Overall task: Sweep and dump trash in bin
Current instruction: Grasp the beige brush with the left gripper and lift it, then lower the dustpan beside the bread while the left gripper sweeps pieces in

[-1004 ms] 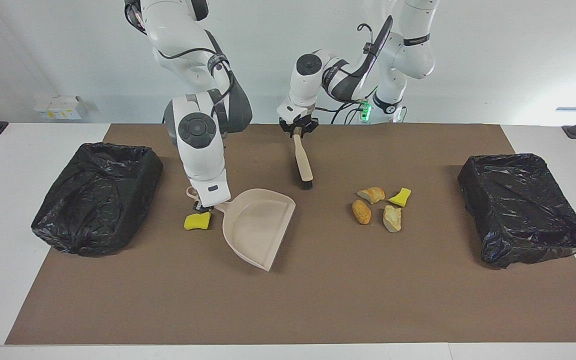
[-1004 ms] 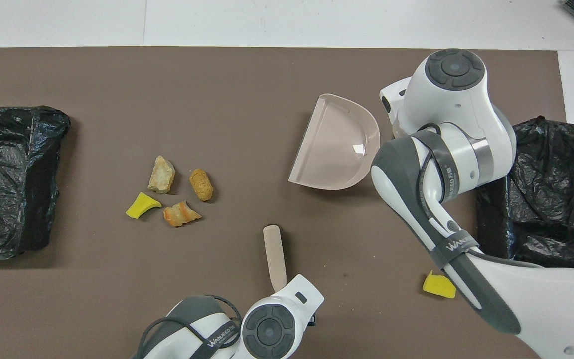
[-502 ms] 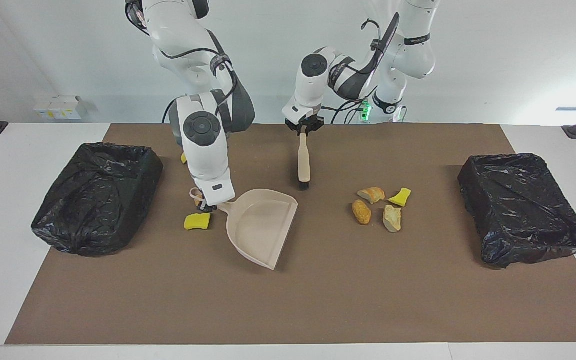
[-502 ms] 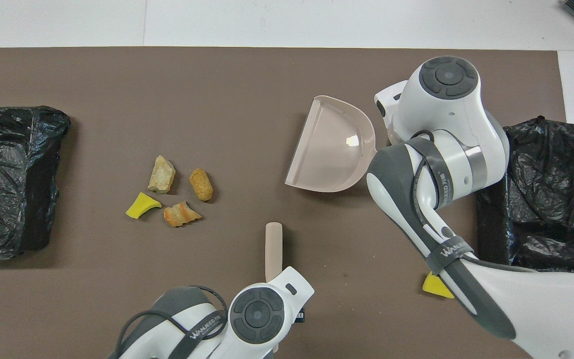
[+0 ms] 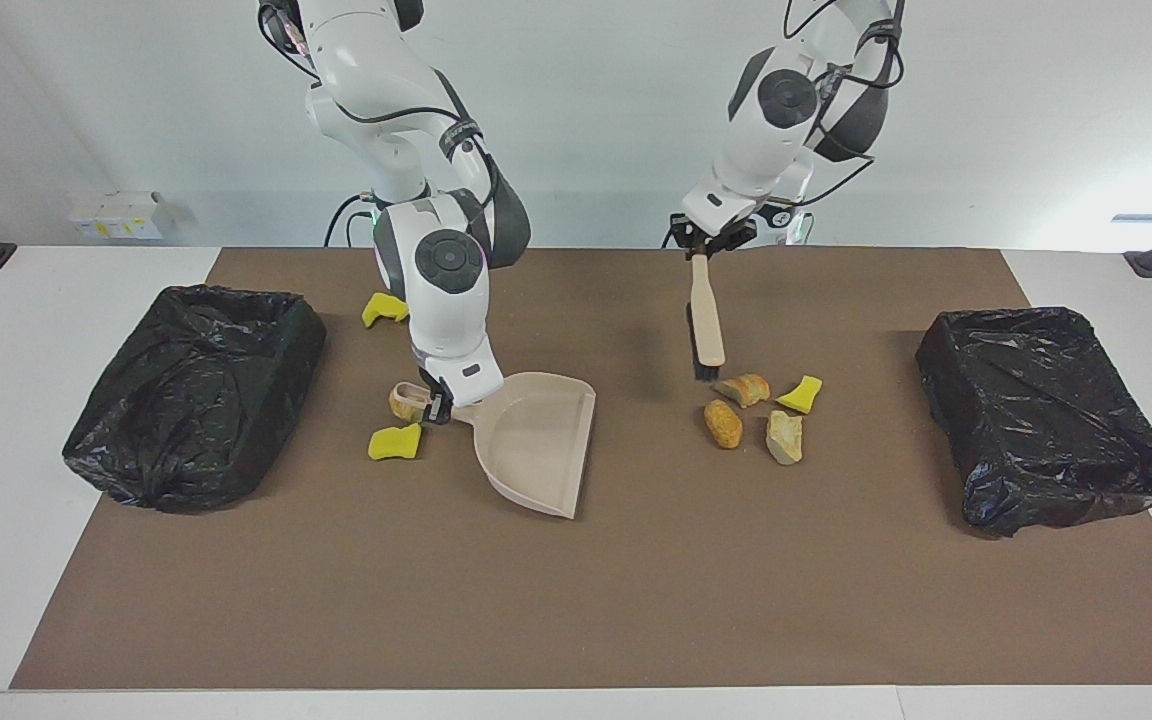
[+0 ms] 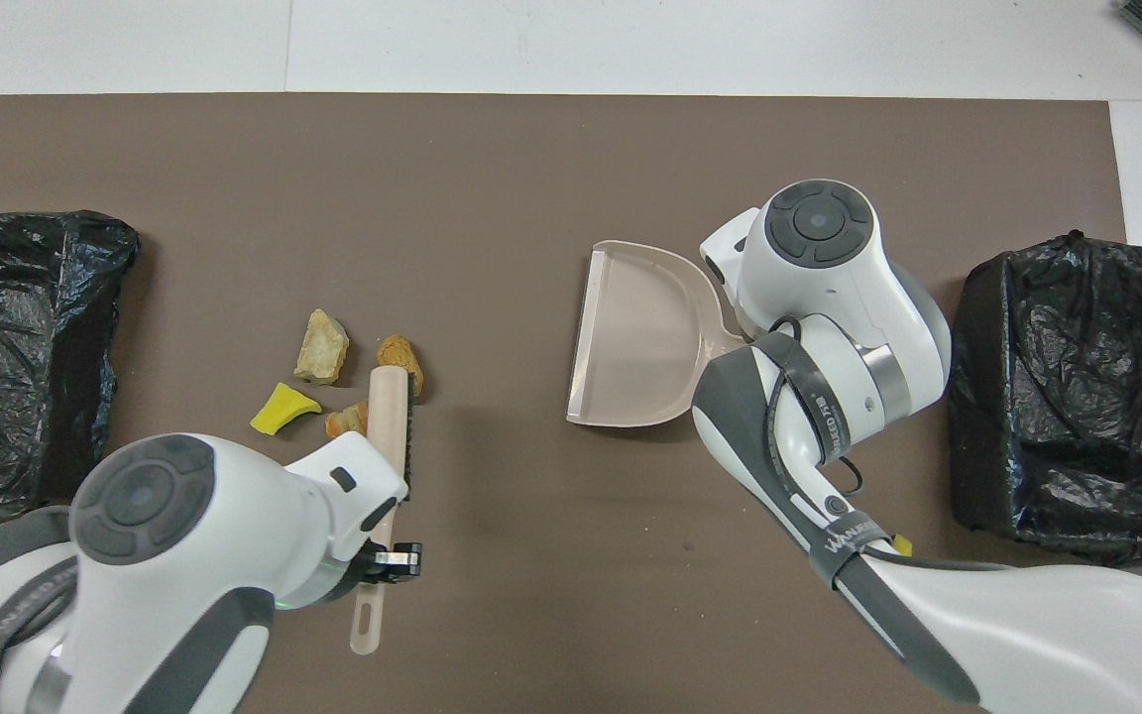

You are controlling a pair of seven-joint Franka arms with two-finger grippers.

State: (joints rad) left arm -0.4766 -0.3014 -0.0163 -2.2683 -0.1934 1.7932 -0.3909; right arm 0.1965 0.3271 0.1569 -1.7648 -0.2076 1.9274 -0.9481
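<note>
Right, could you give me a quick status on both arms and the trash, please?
Left gripper shut on brush, bristles beside trash cluster. Right gripper shut on dustpan handle. Stray yellow sponge pieces beside handle, outside the pan.

A strap on the right arm [image 6: 834, 540] reads "WANLEED".

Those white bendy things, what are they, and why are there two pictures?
They are two robot arms. One picture looks at them from across the table, the other from above. The left gripper holds a brush by its handle beside the trash, bread chunks and a yellow sponge piece. The right gripper holds the beige dustpan by its handle. Two more sponge pieces lie near that arm. A black-lined bin sits at each end of the table.
</note>
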